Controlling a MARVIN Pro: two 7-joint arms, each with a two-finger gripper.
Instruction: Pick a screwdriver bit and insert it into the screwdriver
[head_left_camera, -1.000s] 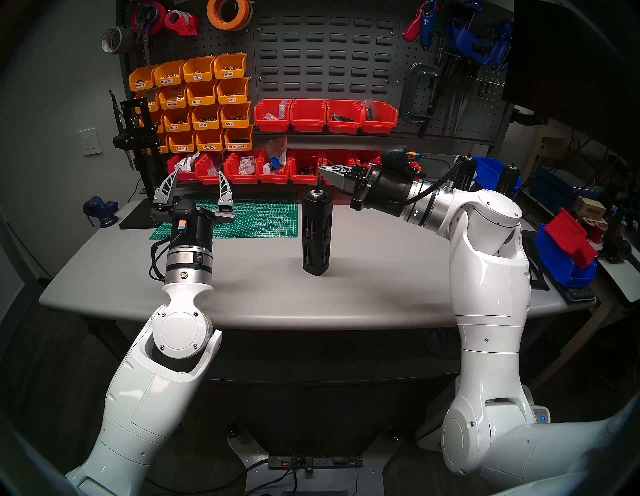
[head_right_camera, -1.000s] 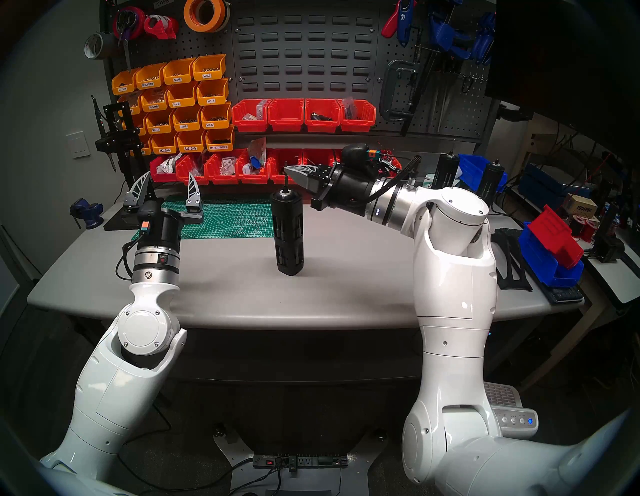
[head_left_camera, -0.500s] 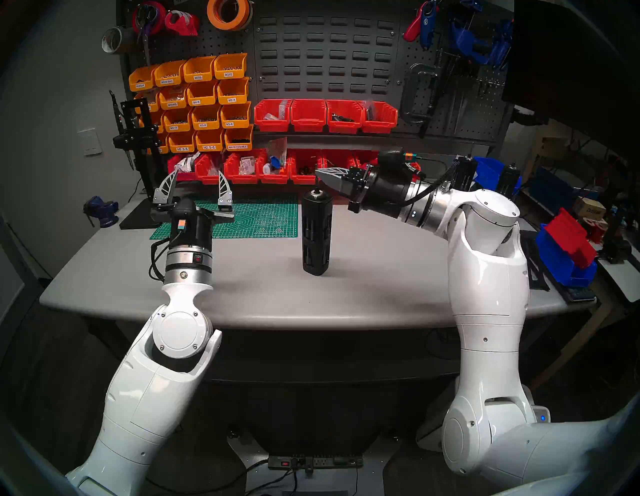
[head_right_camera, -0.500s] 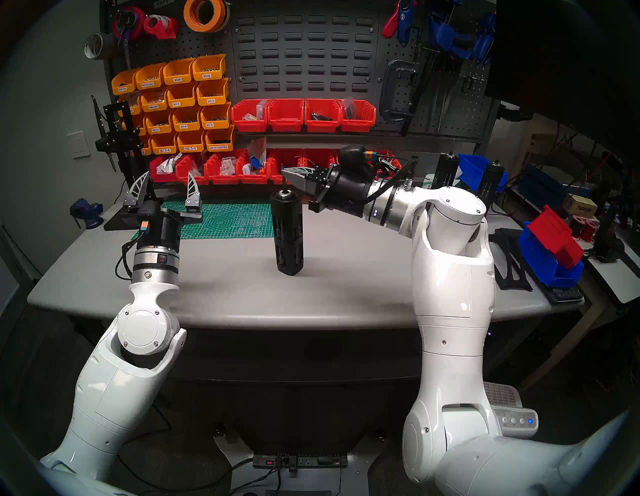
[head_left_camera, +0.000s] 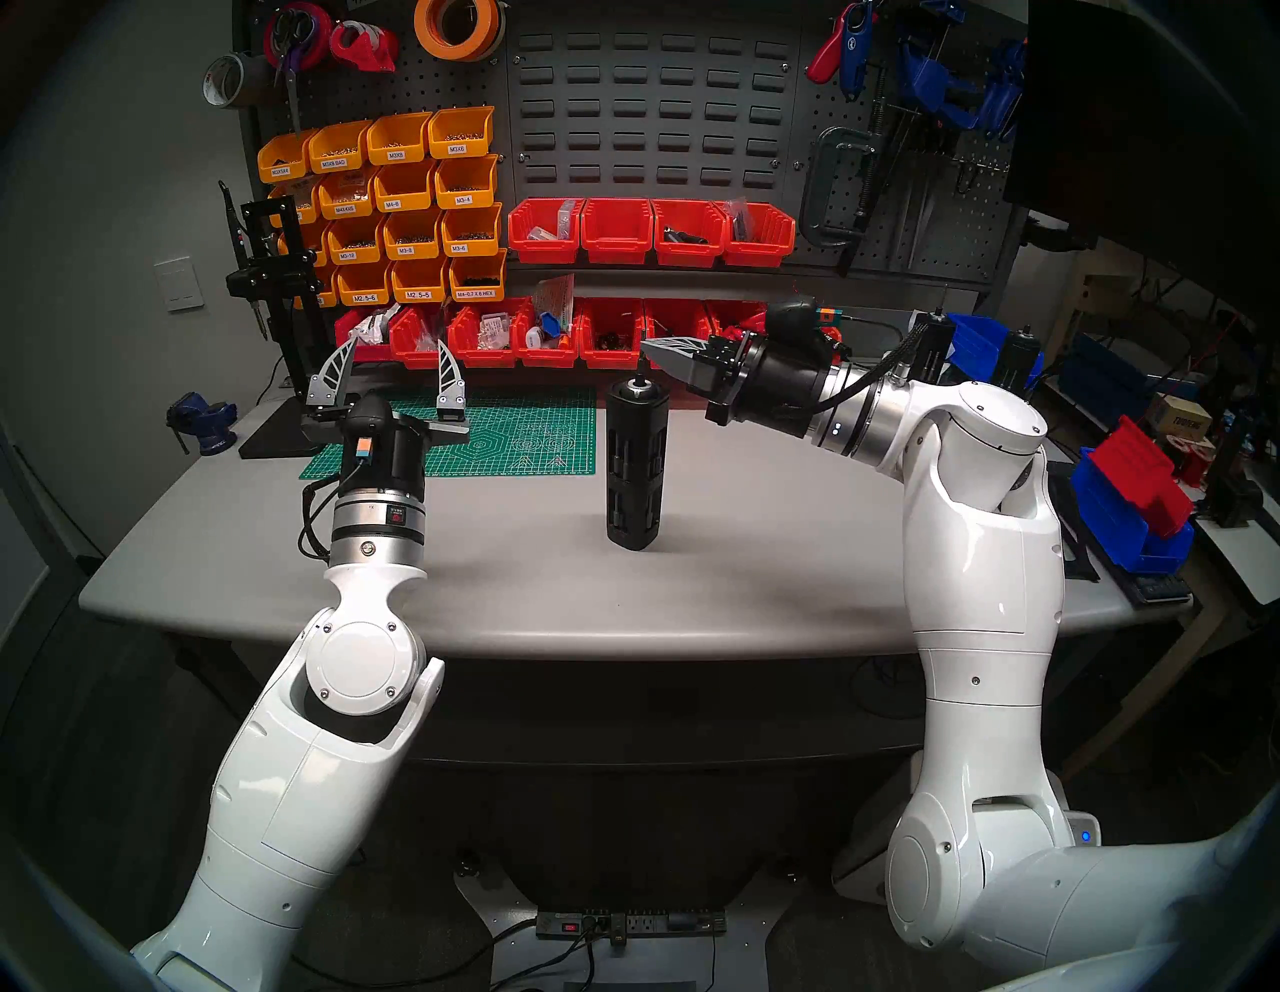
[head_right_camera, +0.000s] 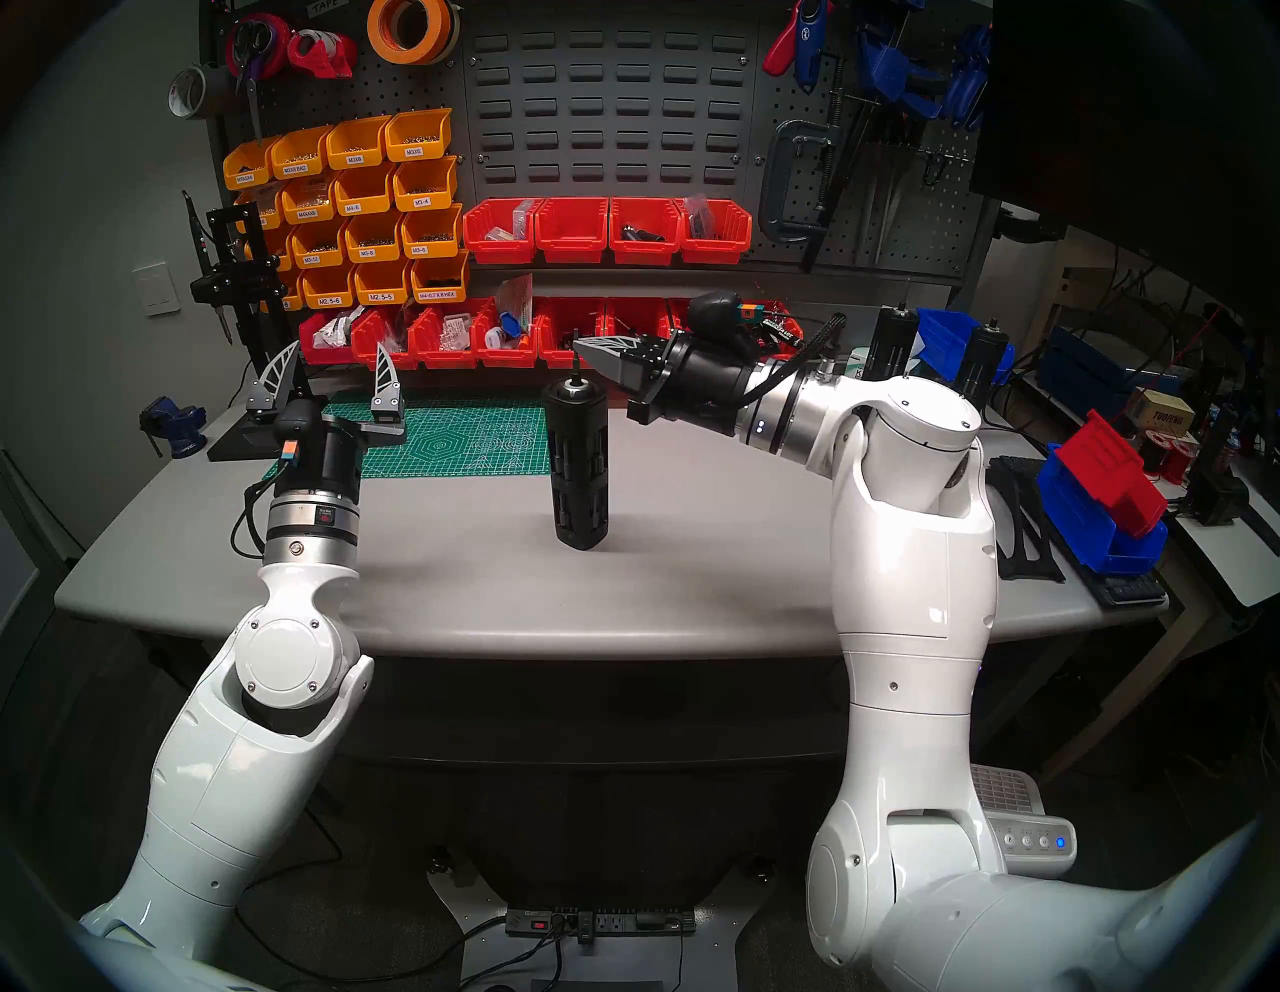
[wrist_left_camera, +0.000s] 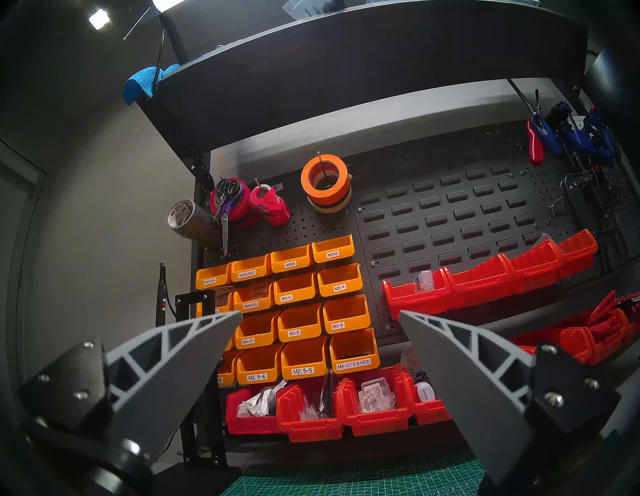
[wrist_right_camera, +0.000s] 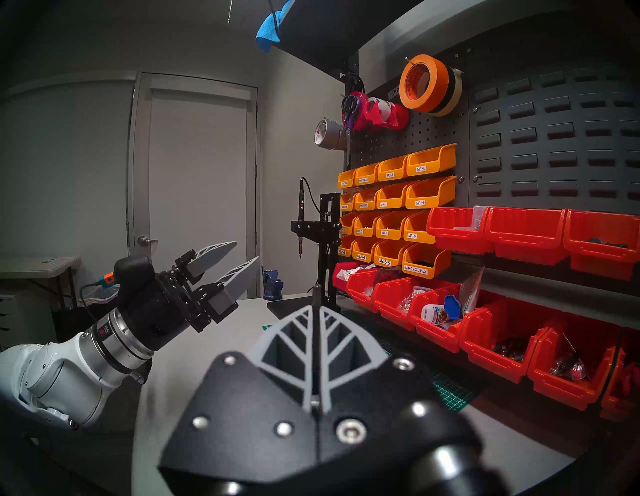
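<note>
The screwdriver is a tall black slotted cylinder standing mid-table, leaning slightly. My right gripper reaches in level from the right, its tips just above the cylinder's top, and it is shut on the screwdriver bit. The thin dark rod hangs upright from the tips, and its lower end meets the socket on top; how deep it sits I cannot tell. My left gripper points up over the mat's left end, open and holding nothing.
A green cutting mat lies behind the screwdriver. Red bins line the table's back under the pegboard. A black stand and a blue vise sit at the far left. Blue bins and two black cylinders stand at the right.
My right gripper drifted slightly left with the bit, then back right and a touch lower. The screwdriver's top has shifted slightly right. The left arm has not moved.
</note>
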